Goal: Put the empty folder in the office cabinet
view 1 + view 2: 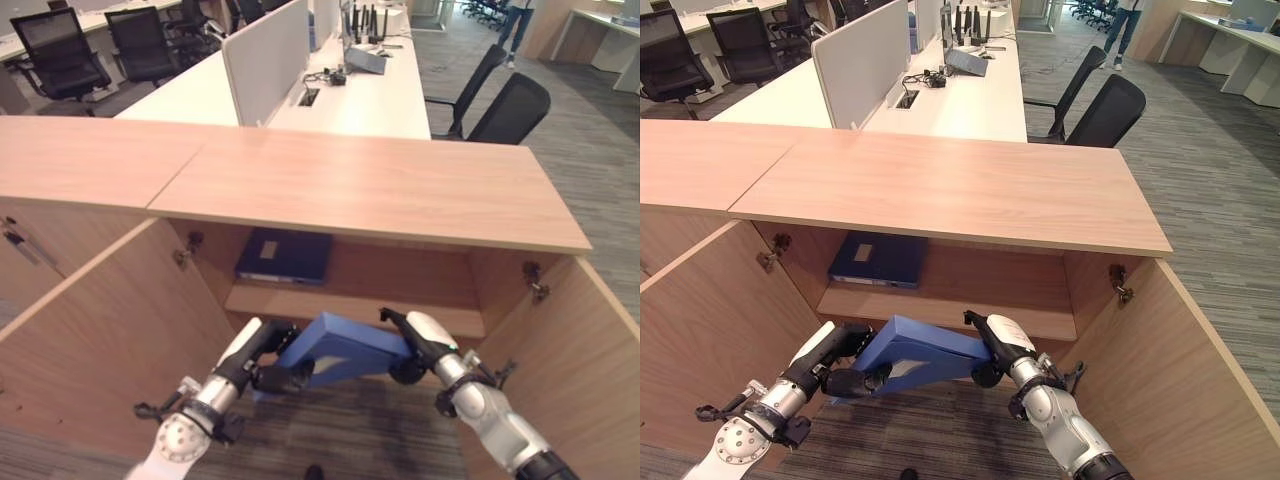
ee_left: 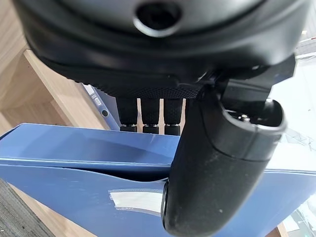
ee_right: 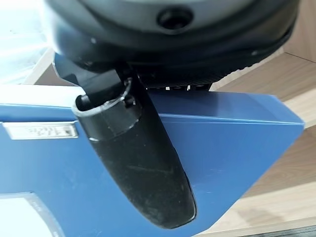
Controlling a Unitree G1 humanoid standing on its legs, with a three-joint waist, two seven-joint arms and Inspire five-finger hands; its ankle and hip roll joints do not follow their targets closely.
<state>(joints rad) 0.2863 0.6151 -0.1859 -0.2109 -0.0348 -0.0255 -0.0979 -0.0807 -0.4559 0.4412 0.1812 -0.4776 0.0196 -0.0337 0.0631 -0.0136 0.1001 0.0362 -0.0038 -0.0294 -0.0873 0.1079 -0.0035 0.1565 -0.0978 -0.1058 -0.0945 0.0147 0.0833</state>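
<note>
Blue, and held in the left hand, the empty folder (image 1: 345,350) hangs just in front of the open office cabinet (image 1: 380,190), below its shelf (image 1: 350,305), long axis running left to right. The left hand (image 1: 262,358) pinches an end and the right hand (image 1: 415,345) is open around the other, each thumb on the front; their fingers hide behind it. A white spine label (image 3: 40,131) is unreadable. A darker binder (image 1: 285,256) lies on the shelf.
</note>
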